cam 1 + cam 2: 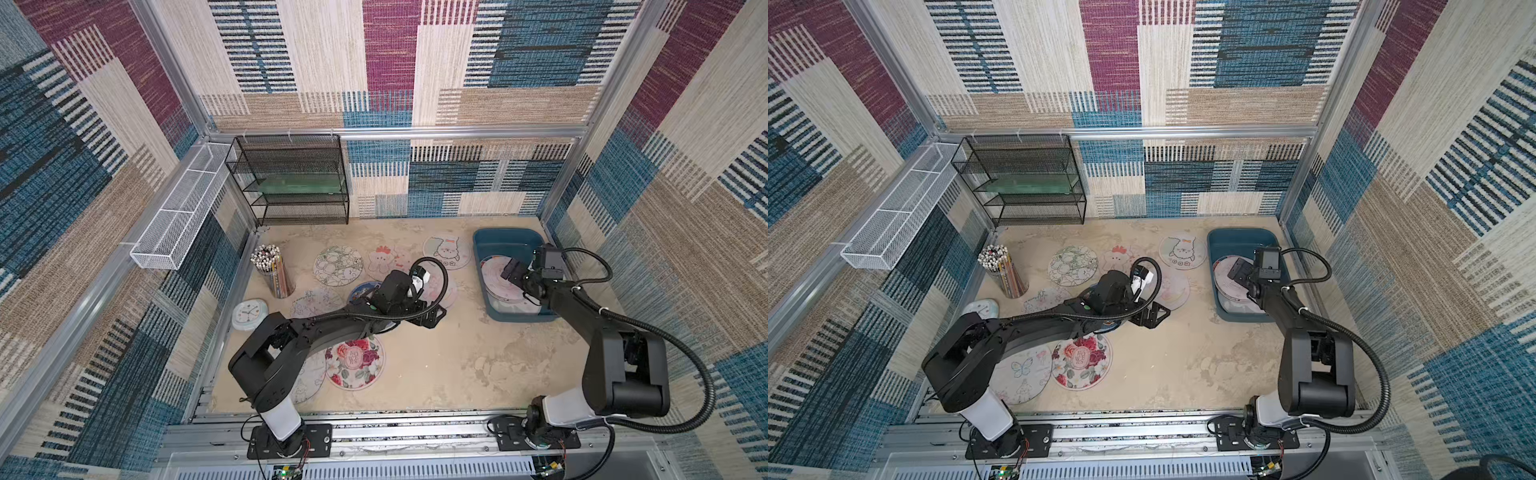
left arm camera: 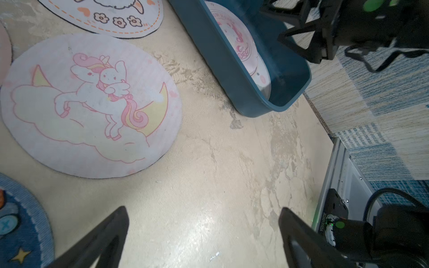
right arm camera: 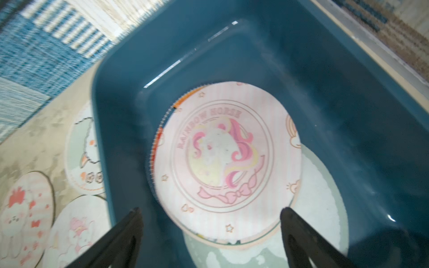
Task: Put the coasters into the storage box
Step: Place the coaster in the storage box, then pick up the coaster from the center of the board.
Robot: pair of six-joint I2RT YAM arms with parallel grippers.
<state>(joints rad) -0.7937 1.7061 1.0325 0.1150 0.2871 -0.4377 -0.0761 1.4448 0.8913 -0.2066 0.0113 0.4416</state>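
Right gripper (image 3: 210,210) hangs over the storage box (image 3: 325,69), jaws spread wide, nothing btwn them. Right below its fingertips lies the pink horse coaster (image 3: 222,157), resting on a pale green coaster (image 3: 320,197). Both are inside the box, at the end nearer this gripper's arm. Wrist view is blurred, so can't tell for sure whether the pink one touches the fingers; it looks apart.

Left gripper (image 2: 203,208) is spread wide too, empty, low over bare table (image 2: 209,162). Just ahead of its fingertips & off to one side is the unicorn coaster (image 2: 90,104), flat on the table. The box sits farther ahead w/ the right gripper above it. A blue-rimmed coaster (image 2: 21,232) lies beside one left finger. More mats, incl. a flower coaster (image 1: 354,362), lie behind the left gripper, by its arm.
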